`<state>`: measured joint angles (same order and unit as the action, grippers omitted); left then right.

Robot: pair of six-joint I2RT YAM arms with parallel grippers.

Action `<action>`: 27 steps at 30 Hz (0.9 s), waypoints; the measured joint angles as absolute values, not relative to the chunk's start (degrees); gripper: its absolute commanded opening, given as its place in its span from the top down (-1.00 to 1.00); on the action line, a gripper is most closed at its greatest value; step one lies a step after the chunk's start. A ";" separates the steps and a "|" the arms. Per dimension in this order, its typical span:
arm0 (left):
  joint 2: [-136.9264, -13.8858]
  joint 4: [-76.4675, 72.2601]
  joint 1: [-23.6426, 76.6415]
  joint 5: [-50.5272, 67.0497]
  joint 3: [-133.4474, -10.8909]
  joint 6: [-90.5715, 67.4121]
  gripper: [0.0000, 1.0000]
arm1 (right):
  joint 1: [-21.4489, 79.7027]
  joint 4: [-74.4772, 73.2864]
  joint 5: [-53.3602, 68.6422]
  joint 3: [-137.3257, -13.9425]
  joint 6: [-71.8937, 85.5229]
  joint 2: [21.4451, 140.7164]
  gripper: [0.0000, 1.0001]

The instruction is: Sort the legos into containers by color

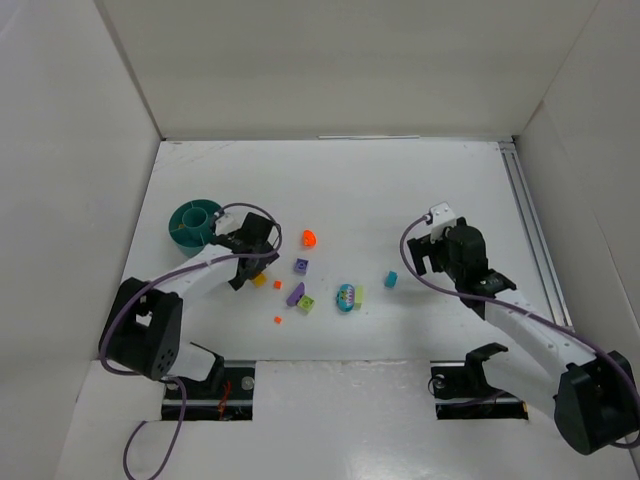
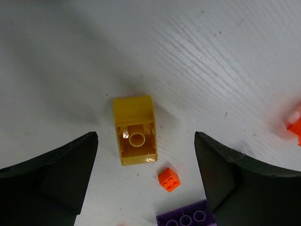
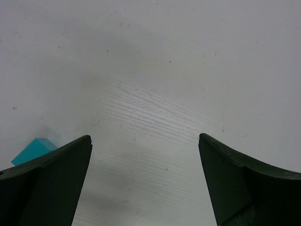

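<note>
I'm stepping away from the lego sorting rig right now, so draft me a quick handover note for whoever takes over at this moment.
The left gripper is open, with the yellow brick between its fingers, not gripped.
The right gripper is open over bare table, with the cyan brick beside it.
The teal tub stands close to the left gripper; its contents are too small to tell.
Done: nothing confirmed sorted.
Left: those two bricks, the orange piece, purple brick, lime green brick and others lie loose.

The right gripper (image 3: 144, 137) stood with its dark fingers (image 3: 47, 188) spread wide, rising from seven and five o'clock. Between them lay the white, grained table (image 3: 150, 70). At eight o'clock a cyan brick (image 3: 34, 149) showed, partly hidden behind the finger there.
</note>
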<state>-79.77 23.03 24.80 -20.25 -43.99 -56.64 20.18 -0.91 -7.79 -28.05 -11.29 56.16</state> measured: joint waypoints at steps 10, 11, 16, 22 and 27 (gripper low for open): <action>-83.50 21.74 22.70 -20.45 -43.97 -57.17 0.01 | 20.40 -0.91 -8.78 -28.29 -11.05 57.89 -0.99; -83.88 21.58 22.70 -20.29 -43.97 -57.19 0.01 | 20.40 -0.89 -8.91 -28.34 -11.03 57.89 -0.99; -84.27 20.47 22.70 -19.59 -43.97 -56.95 0.37 | 20.40 -0.89 -9.69 -28.45 -10.70 57.89 -0.99; -84.09 20.71 22.72 -20.21 -44.03 -56.84 0.57 | 20.40 -0.89 -10.35 -28.45 -10.68 57.89 -0.99; -81.28 23.33 22.63 -22.22 -46.83 -55.72 0.57 | 20.40 -0.91 -10.70 -28.45 -10.68 57.67 -0.99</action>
<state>-81.28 23.33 22.63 -22.22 -46.83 -55.72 20.40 -0.91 -10.70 -28.45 -10.68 57.67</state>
